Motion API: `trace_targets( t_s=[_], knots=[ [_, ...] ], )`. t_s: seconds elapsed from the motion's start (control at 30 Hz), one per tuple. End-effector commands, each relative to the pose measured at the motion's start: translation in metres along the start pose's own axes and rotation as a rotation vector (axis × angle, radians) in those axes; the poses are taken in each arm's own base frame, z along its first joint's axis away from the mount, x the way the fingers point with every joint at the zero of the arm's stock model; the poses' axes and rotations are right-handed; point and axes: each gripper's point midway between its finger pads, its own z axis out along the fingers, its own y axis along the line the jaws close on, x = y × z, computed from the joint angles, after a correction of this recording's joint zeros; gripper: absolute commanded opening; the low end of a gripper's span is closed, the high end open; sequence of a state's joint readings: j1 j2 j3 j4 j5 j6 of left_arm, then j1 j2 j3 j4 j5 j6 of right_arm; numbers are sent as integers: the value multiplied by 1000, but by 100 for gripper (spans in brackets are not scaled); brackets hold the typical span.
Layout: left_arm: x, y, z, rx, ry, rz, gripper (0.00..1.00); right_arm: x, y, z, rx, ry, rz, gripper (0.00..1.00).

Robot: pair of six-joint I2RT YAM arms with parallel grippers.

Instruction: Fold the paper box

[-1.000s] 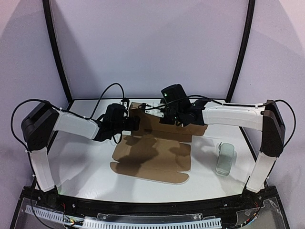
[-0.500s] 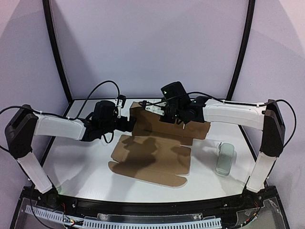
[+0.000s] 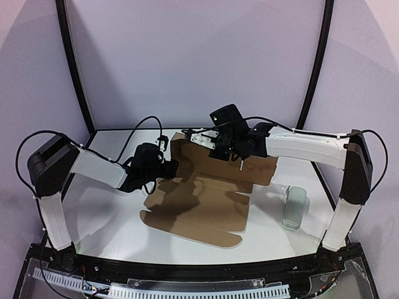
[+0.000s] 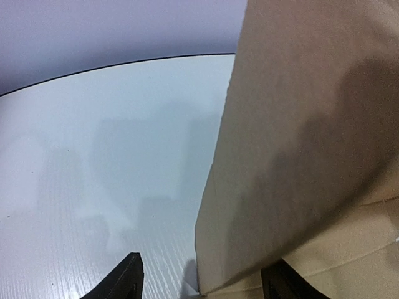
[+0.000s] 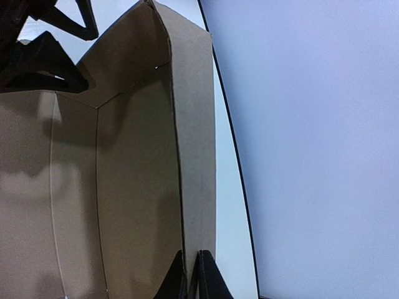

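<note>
Nearby, a pale case [image 3: 294,207] right of the paper box [image 3: 199,208].

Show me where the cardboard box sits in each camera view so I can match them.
Top external: the box lies mid-picture, its front flat and its back wall raised.
Left wrist: it fills the right half as a raised panel seen close up.
Right wrist: it fills the left half, seen from inside.
Shared landmark: the black table edge behind the box.
</note>
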State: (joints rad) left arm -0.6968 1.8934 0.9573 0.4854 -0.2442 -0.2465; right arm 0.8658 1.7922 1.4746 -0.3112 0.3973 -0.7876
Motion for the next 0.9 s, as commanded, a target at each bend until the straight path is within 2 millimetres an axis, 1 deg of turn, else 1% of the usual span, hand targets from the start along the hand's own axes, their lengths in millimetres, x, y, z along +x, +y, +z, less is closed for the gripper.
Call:
trace_targets(
  t_s=[0.0, 0.1, 0.17, 0.3, 0.4, 0.5, 0.57, 0.6, 0.77, 0.87],
  knots=[
    [-30, -5, 6, -4, -117, -43, 65, -1, 5, 4, -36, 4, 34, 9],
    [-35, -8, 12, 6, -144, -53, 62, -2, 9, 4, -52, 0, 29, 10],
    [-39, -10, 15, 12, -160, -57, 57, -2, 11, 5, -61, 2, 24, 10],
    [-40, -12, 20, 12, -170, -55, 48, -2, 17, 4, -87, -5, 10, 10],
    [-42, -14, 22, 17, -168, -54, 36, 0, 28, 5, -116, -12, -35, 10],
    [-44, -17, 22, 33, -175, -58, 21, 7, 45, 9, -145, -2, -105, 10],
    [-46, -18, 23, 40, -177, -57, 5, 13, 51, 14, -146, 22, -133, 9],
    [-46, -18, 23, 39, -175, -57, 3, 16, 54, 15, -148, 33, -143, 9],
    [-51, -17, 20, 28, -171, -68, 1, 24, 60, 20, -145, 58, -184, 8],
    [-69, -17, 11, 22, -178, -89, 1, 30, 61, 22, -125, 81, -208, 9]
  ],
)
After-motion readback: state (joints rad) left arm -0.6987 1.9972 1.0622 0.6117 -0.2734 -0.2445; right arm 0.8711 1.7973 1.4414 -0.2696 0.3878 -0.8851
